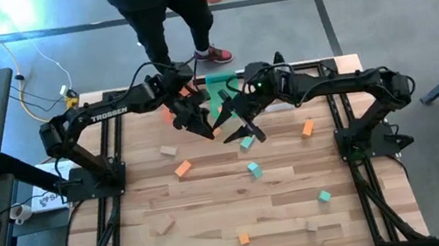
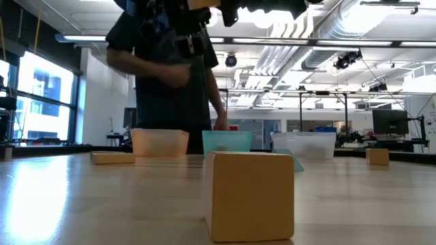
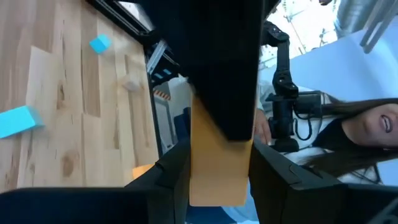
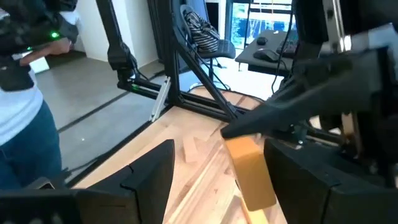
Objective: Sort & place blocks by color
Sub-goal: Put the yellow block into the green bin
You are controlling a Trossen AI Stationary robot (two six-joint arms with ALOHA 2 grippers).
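Left hand [image 1: 195,120] gripping tan block [image 3: 217,155]; right hand [image 1: 238,127] standing open just beside. Risk: hands colliding, block dropping onto tabletop [image 1: 217,220].

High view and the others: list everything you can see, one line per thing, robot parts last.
small teal-green wooden blocks: three, teal, loose on the table's middle and right.
small orange wooden blocks: three, orange, loose at the left of centre, the right and the near edge.
small plain tan wooden blocks: three, tan, loose at the left and near side.
held orange block: one, orange, in the left gripper.
rectangular trays: three, orange, green, clear, in a row at the far edge.
wooden table: one, light wood.
person: one, dark clothes, beyond the far edge.
left gripper: shut on the held orange block, raised near the trays.
right gripper: open, beside it.
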